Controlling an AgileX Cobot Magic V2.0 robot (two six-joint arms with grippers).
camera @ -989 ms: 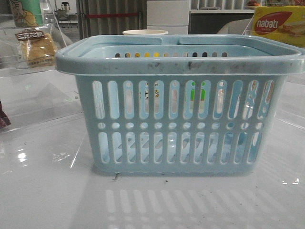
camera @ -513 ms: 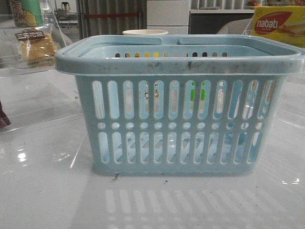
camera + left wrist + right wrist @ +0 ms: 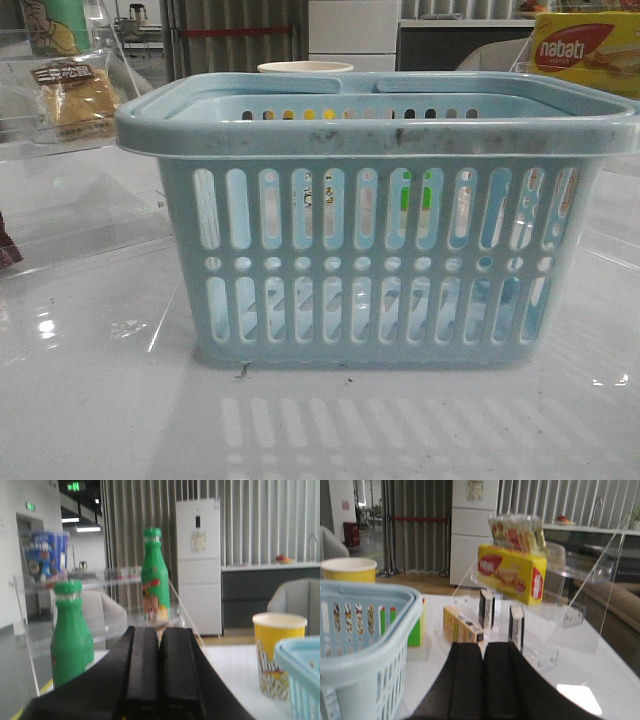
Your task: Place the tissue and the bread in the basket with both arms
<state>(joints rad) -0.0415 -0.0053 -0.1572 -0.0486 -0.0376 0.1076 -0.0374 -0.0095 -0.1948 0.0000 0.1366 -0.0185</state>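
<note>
The pale blue slotted basket [image 3: 380, 125] stands in the middle of the table and fills the front view. The wrapped bread [image 3: 82, 100] with a dark label lies on a clear shelf at the far left. In the right wrist view two small black block-like packs stand upright on a clear rack; I take one [image 3: 486, 608] as the tissue, the other [image 3: 516, 626] stands beside it. My left gripper [image 3: 159, 630] is shut and empty, the basket's corner [image 3: 300, 655] beside it. My right gripper [image 3: 483, 645] is shut and empty, next to the basket [image 3: 370, 610]. Neither gripper shows in the front view.
A yellow-red nabati box [image 3: 585, 50] sits on a clear rack at the far right, also in the right wrist view [image 3: 510, 572]. Two green bottles [image 3: 70, 635] [image 3: 154, 577] stand on a clear shelf on the left. A yellow cup [image 3: 277, 652] stands behind the basket. A yellow-brown box [image 3: 461, 625] lies by the rack.
</note>
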